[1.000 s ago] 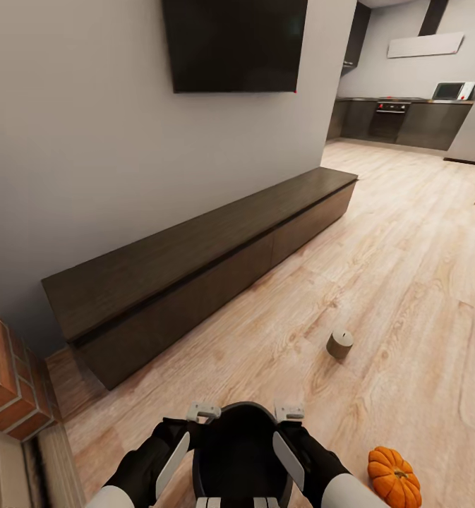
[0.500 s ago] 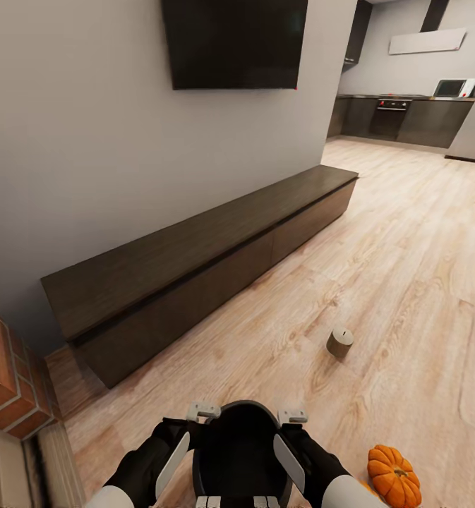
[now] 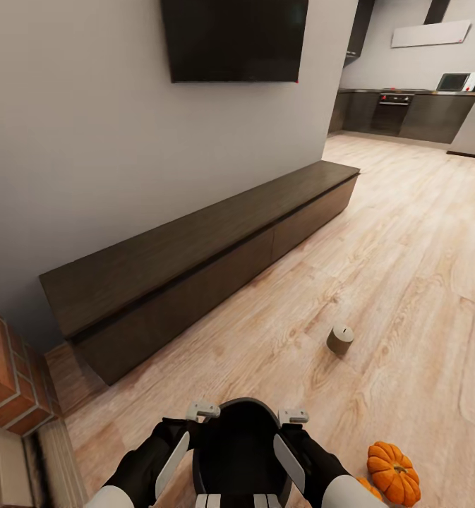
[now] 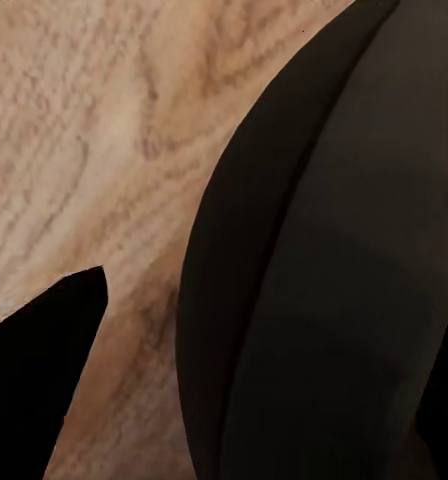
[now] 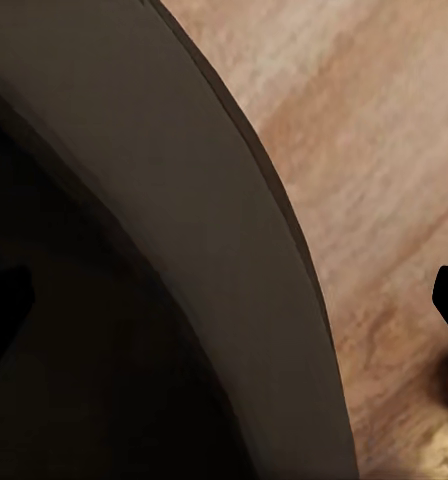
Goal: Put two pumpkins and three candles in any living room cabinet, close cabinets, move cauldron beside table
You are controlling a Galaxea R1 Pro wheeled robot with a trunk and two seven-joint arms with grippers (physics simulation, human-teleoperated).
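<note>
The black cauldron [image 3: 238, 451] hangs close to my trunk, low in the head view, held between both arms. My left gripper [image 3: 202, 410] and right gripper [image 3: 293, 416] each sit at its rim, one on either side. In the wrist views the cauldron wall [image 4: 334, 280] [image 5: 134, 220] looms large, with a dark fingertip [image 4: 34, 370] outside it over the floor. An orange pumpkin [image 3: 394, 473] lies on the floor by my right arm. One grey-brown candle [image 3: 340, 339] stands on the floor ahead. The long dark cabinet [image 3: 195, 261] runs along the wall, both fronts shut.
A TV [image 3: 233, 39] hangs on the grey wall above the cabinet. A brick fireplace corner [image 3: 8, 381] juts in at the left. Wooden floor stretches right and ahead to the kitchen units [image 3: 406, 113] at the far back.
The whole view has shifted slightly, so the camera moved a little. Both grippers and the cauldron keep the same pose; candle and pumpkin stay put on the floor.
</note>
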